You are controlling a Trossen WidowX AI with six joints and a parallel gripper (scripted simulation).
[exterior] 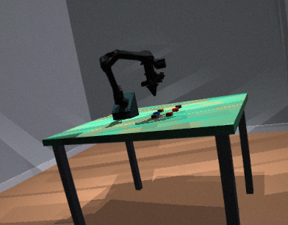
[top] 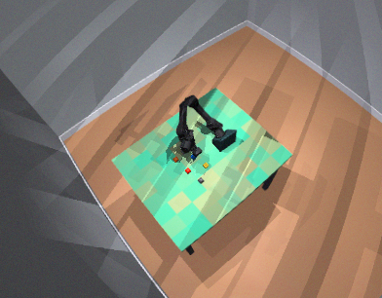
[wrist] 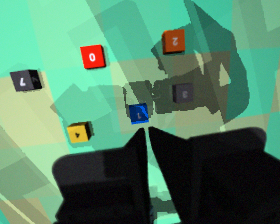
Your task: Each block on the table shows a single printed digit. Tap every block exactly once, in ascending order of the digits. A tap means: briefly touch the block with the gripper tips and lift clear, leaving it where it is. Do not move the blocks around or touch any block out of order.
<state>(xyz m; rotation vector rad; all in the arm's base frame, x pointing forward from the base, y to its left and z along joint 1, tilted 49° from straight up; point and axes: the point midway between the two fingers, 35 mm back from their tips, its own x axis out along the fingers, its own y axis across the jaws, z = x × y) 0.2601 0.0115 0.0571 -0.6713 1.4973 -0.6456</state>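
Note:
My gripper (exterior: pixel 154 95) (wrist: pixel 146 131) is shut and empty, its tips together above the table; in the wrist view they point just below the blue block. In that view, the blue block (wrist: pixel 138 114) (exterior: pixel 156 113) shows 1. The red block (wrist: pixel 92 57) (top: pixel 188 170) (exterior: pixel 175 109) shows 0. The orange block (wrist: pixel 173 41) (top: pixel 175 159) (exterior: pixel 169 114) shows 2. The grey block (wrist: pixel 183 93) (exterior: pixel 155 116) looks like 3, in shadow. The yellow block (wrist: pixel 79 133) (top: pixel 206 166) (exterior: pixel 160 110) shows 4. The black block (wrist: pixel 25 80) (top: pixel 201 180) (exterior: pixel 178 106) shows 7.
The blocks stand apart on the green patterned table (top: pixel 182 234) (exterior: pixel 214 118). The arm's dark base (top: pixel 224 140) (exterior: pixel 126 109) stands behind them. The arm's shadow falls across the grey block and the table around it.

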